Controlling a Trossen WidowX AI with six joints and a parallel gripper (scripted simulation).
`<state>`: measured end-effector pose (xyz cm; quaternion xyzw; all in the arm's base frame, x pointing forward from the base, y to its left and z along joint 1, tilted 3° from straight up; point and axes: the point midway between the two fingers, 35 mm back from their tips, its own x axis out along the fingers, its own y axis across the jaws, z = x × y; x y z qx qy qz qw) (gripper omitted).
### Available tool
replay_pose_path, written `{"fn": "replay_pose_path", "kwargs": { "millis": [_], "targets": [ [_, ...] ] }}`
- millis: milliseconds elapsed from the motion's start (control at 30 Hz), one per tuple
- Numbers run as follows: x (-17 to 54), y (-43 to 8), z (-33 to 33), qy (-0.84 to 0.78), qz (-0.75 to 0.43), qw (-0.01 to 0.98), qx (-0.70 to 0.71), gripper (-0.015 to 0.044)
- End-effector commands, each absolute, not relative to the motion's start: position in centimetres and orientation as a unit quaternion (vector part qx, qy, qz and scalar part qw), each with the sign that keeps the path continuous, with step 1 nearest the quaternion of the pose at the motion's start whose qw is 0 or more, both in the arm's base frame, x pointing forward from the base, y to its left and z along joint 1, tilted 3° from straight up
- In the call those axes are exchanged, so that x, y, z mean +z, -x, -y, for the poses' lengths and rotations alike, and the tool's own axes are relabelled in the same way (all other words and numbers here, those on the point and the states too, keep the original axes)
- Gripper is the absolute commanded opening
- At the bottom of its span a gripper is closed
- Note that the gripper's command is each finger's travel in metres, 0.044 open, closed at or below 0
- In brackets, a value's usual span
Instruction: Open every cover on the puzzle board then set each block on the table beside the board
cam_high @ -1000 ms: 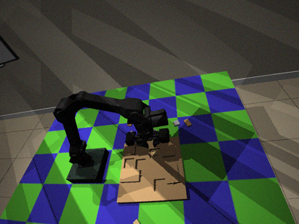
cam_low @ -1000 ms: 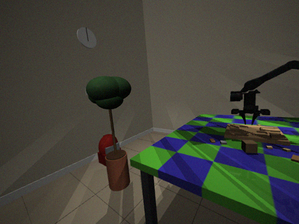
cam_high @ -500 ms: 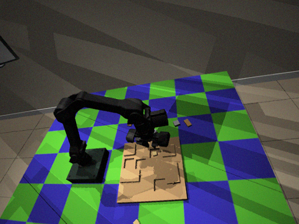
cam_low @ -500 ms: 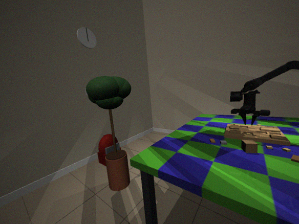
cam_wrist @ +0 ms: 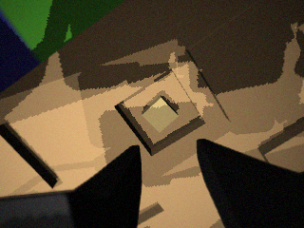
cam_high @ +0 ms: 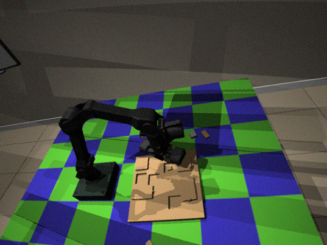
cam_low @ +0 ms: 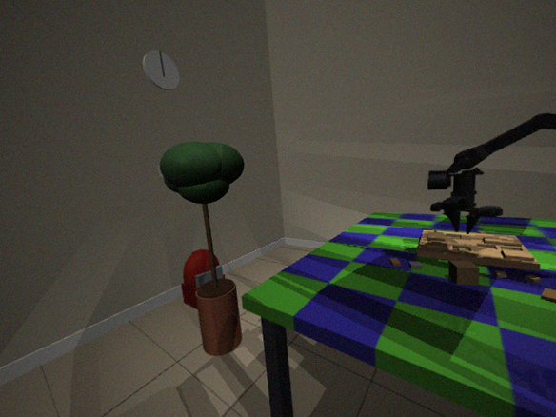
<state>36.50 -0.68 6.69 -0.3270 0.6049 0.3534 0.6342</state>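
Note:
The puzzle board point(cam_high: 164, 215) point(cam_low: 520, 263) lies flat, with flat wooden covers and dark track lines on top. One square well is uncovered, and a pale yellowish block point(cam_high: 169, 167) point(cam_wrist: 161, 115) sits inside it. My gripper point(cam_low: 462, 232) point(cam_wrist: 168, 150) points down above the board, fingers part open and nothing between them. In the wrist view the well lies just beyond the fingertips. A wide cover point(cam_high: 143, 193) lies at the board's left side. Shadows make it hard to tell how far each cover is open. A tan block point(cam_high: 148, 244) rests on the table in front of the board.
A grey piece point(cam_high: 192, 135) point(cam_low: 414, 265) and an orange-brown piece point(cam_high: 205, 134) point(cam_low: 394, 262) lie behind the board. A larger brown block point(cam_low: 463, 272) stands close behind it, with small pieces point(cam_low: 501, 274) point(cam_low: 533, 279) and a flat brown piece point(cam_low: 551, 295) farther along.

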Motion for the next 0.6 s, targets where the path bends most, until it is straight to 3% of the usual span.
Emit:
{"fn": "replay_pose_path", "kwargs": {
  "millis": [0,567],
  "targets": [
    [6.64,-36.51,0.63,0.31,-0.613,0.643,0.338,0.0144],
    [6.19,-36.54,0.63,0.314,-0.611,0.641,0.342,0.0144]
  ]
}}
